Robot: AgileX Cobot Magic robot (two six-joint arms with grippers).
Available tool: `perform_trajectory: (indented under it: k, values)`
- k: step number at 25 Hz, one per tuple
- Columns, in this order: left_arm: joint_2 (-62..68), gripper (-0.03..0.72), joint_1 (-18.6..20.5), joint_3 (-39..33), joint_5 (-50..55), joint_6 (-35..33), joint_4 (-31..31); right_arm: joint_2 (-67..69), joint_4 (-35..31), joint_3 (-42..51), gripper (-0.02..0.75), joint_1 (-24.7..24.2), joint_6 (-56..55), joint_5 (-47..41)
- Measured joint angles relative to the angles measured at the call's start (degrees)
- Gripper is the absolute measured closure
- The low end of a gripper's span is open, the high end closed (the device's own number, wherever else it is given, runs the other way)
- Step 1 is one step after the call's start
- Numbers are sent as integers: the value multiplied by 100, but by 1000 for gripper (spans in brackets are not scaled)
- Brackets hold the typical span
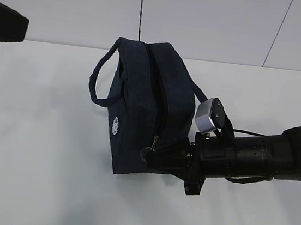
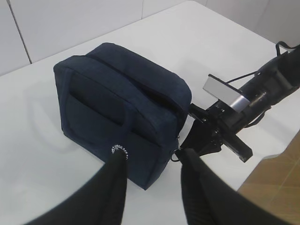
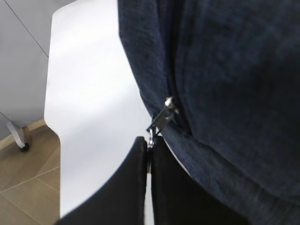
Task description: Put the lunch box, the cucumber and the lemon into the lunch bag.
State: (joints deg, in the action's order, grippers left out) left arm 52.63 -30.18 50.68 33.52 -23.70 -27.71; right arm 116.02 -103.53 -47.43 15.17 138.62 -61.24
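The dark navy lunch bag stands upright on the white table, handles looped at both sides, white round logo facing front-left. Its zipper slider sits low on the near end. My right gripper is shut on the metal ring pull; the right wrist view shows the fingers pinched on the ring below the zipper tab. My left gripper is open and empty, held high, well to the left of the bag. The lunch box, cucumber and lemon are out of view.
The white table ends near the bag at the right, with wooden floor beyond the edge. A white panelled wall runs behind. A dark part of the left arm shows at the upper left.
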Motion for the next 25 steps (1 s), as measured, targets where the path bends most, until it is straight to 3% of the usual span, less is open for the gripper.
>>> perform_trajectory:
  k: [10, 25]
  values:
    - [0, 410, 0, 0, 0, 0, -10, 0, 24, -8, 731, 0, -399, -357]
    - [0, 411, 0, 0, 0, -2, -10, -924, 739, -13, 731, 0, -1471, -345]
